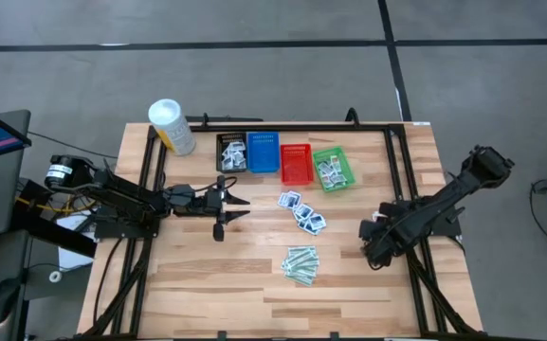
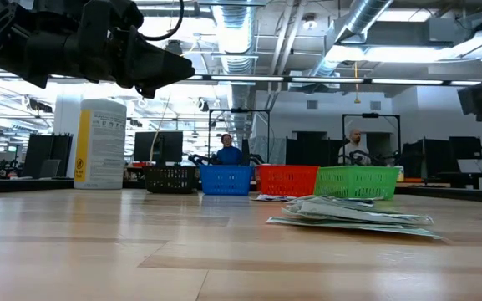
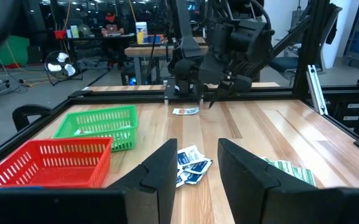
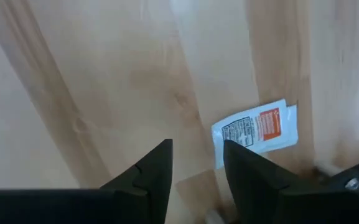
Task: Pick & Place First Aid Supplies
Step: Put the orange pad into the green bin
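Your right tool (image 4: 196,163) is down low over the table (image 1: 254,284), pointed at two overlapping white packets, the top one with orange-red print (image 4: 256,131), that lie flat, well apart from the other supplies. Its fingers stand parted with nothing between them; the packets sit just beyond the tips, untouched. Likely reason for the pose: flat packets give no edge, so you need to come in steep and straddle them.

Your left tool (image 3: 195,165) hovers mid-table, fingers apart and empty, aimed across the loose white packets (image 3: 190,165). It looks like it is waiting there, clear of the right arm's working area.

Remaining supplies:
- white packet cluster (image 1: 302,213), centre of table, near the baskets.
- pale-green strips (image 1: 301,264), piled nearer the front edge.
- some packets already in the black basket (image 1: 222,142) and the green basket (image 1: 345,166).

The blue basket (image 1: 263,152) and red basket (image 1: 296,163) look empty from above. The baskets stand in a row at the back, presumably one per supply type. The white tub (image 1: 172,126) stands beside them.

Judgement: sorting is early; most items are not yet placed.
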